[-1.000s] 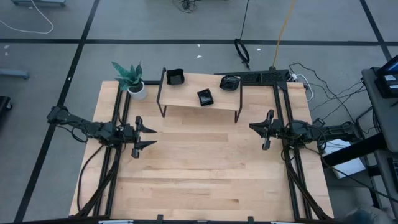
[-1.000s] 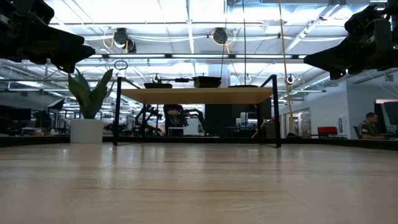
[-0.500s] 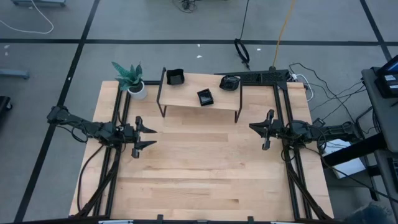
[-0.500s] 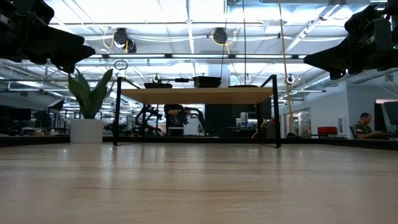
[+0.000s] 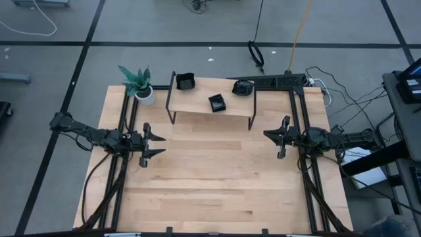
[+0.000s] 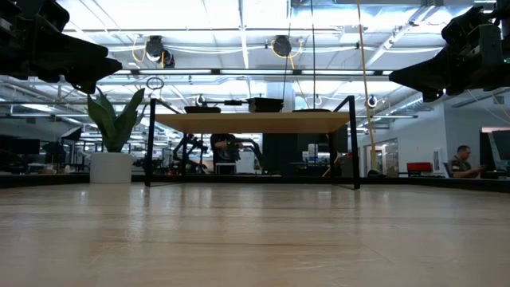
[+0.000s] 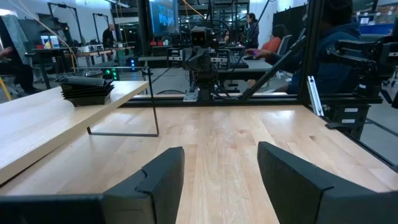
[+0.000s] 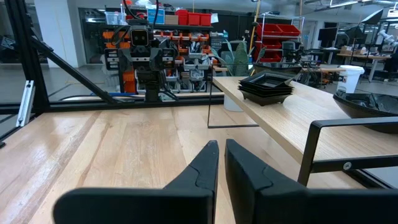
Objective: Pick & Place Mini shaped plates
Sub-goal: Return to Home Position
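Left gripper (image 5: 160, 145) hangs above the table's (image 5: 210, 191) left side, by the frame rail (image 5: 123, 164). Fingers (image 7: 163, 177) about half open, nothing betw. them. Right gripper (image 5: 266, 134) hangs above the right side, pointing inward. Its fingers (image 8: 205, 163) are all but together w/ only a slit betw. them, holding nothing. The 2 grippers face each other, well apart, w/ bare wood betw. them.

Beyond both, along the far edge, a low wooden shelf (image 5: 197, 105) on thin black legs (image 7: 154, 102). All plates in view sit on it:
- stack of square plates (image 5: 185, 81) at the left far corner
- second square stack (image 5: 217, 103) near the middle, close to the shelf's front edge
- rounded plates (image 5: 243, 87) at the right far end, just beside the leg there

Neither gripper is near any stack.

Potted plant (image 5: 138, 83) stands on the table just left of the shelf, off the left gripper's line. Black frame rails run down both table sides under the arms. Cables (image 5: 342, 99) lie on the floor past the right edge. In the low view a person (image 6: 460, 161) sits far back in the room, right of the shelf.
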